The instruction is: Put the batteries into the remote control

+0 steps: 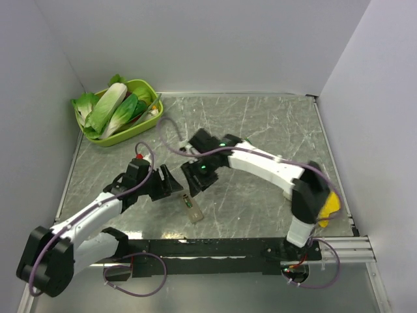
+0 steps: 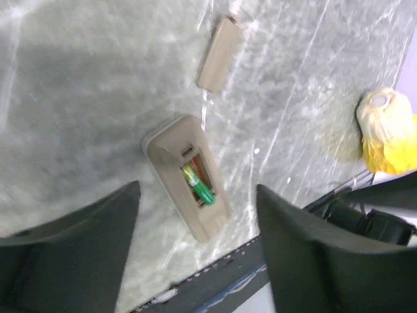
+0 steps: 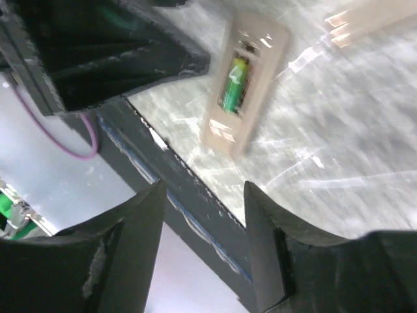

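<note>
Remote control (image 2: 171,147) with green battery (image 2: 197,184) lying askew in the compartment, left pincer (image 2: 197,193) and right pincer (image 3: 205,189) spread, empty

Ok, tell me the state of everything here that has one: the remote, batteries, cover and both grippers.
remote control: lying face down, battery compartment open.
battery: lying askew in the compartment; a second one can't be made out.
battery cover: off, lying apart from the remote control.
left gripper: open, holding nothing.
right gripper: open, holding nothing.

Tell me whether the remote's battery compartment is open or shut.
Open: the remote control lies back-up, a green battery showing inside; its cover lies apart.
</note>
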Available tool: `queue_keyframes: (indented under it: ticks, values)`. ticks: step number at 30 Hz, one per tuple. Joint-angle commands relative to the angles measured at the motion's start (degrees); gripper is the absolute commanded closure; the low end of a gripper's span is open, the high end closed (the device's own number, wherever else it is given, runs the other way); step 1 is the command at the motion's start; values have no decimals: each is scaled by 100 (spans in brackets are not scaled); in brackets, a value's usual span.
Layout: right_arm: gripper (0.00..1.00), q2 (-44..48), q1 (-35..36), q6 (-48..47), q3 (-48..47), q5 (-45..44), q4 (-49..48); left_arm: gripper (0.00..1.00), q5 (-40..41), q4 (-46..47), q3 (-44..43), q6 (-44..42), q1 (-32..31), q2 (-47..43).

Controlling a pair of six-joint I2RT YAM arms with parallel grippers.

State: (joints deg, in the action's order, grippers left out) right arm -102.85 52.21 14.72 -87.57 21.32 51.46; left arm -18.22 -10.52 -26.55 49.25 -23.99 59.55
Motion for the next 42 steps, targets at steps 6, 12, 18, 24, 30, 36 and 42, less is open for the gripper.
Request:
queue_keyframes:
  ticks: [6,12,18,24,30,36,42]
  values:
    - [25,2373,-1081,-48,2575,-5,-2157,1,2609,-1311,-658,1813,-2257,-366]
    - [22,3226,-1195,92,3491,-225,-3080,1,3745,-2260,-1563,2983,-3857,1046]
    - [22,3613,-1301,-57,3852,-242,-3151,1,4291,-3078,-2381,3564,-4386,2208]
    - [22,3772,-1362,-118,3976,-356,-3186,7,4292,-2851,-2347,3556,-4395,2604]
    - [22,3851,-1494,-66,4037,-471,-3221,19,4186,-2710,-2443,3187,-4395,3018]
    - [22,3869,-1599,-22,4028,-506,-3221,34,3967,-2297,-2321,2616,-4211,2993]
    - [22,3860,-1669,-31,3976,-585,-3186,51,3571,-1778,-2311,1589,-4105,2913]
